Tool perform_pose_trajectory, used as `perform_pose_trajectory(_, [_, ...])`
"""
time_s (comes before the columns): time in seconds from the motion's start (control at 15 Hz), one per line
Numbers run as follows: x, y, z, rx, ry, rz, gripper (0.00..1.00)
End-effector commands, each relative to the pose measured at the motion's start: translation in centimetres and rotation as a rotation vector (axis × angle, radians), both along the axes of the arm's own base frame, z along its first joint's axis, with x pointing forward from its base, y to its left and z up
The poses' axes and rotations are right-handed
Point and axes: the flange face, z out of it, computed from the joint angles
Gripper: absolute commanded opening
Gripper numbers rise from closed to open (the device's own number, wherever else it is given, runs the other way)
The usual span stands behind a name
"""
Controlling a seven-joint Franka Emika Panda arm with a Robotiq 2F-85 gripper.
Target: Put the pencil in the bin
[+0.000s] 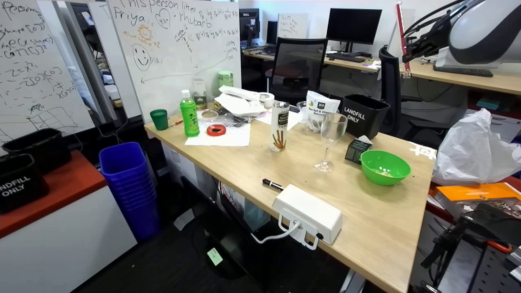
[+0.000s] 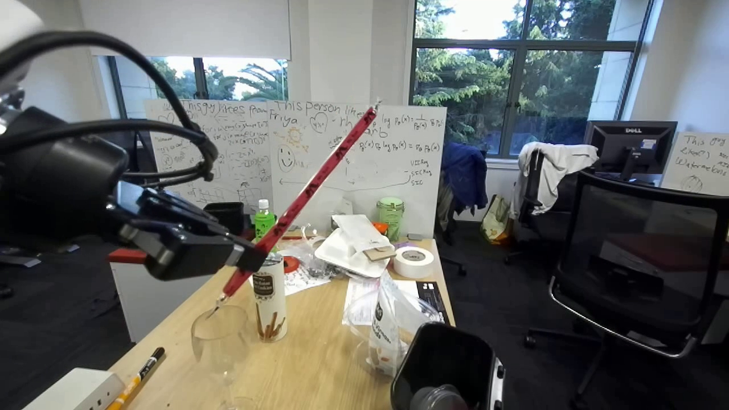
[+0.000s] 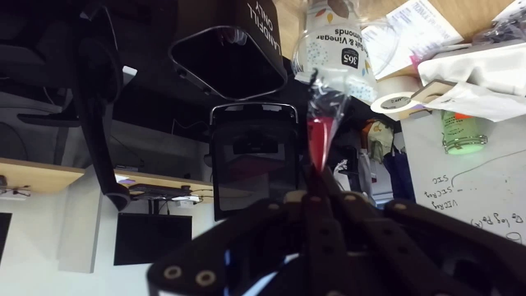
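The pencil (image 2: 319, 179) is a long straight red stick in a transparent wrapper. My gripper (image 2: 250, 256) is shut on it, nearer one end, and holds it tilted in the air. The held pencil also shows at the upper right of an exterior view (image 1: 400, 28) and pointing away from the jaws in the wrist view (image 3: 319, 139). The bin is a black "LANDFILL ONLY" container (image 1: 365, 116) standing on the table. It also shows in an exterior view (image 2: 447, 364) and in the wrist view (image 3: 226, 61), beside the pencil's wrapped end. Some transparent plastic lies inside it.
A white snack bag (image 1: 321, 106) stands beside the bin. A wine glass (image 1: 333, 130), a tall cookie tin (image 1: 279, 126), a green bowl (image 1: 384, 167) and a small dark box (image 1: 358, 148) are nearby. A black marker (image 1: 272, 184) touches or nearly touches the white power strip (image 1: 309, 207).
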Motion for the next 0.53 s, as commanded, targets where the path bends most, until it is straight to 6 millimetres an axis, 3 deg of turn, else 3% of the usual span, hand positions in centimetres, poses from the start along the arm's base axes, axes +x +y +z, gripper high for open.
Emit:
perform_pose_trajectory(0.0, [0.8,-1.1,-1.1,0.041,0.016,-0.054,0.00])
perform_pose_trajectory(0.13, [1.4,-1.5,-1.4,0.062,0.024,-0.077,0.00])
perform_pose_trajectory(0.47, [5.0,-1.9,-2.7,0.187,0.111,-0.024,0.00])
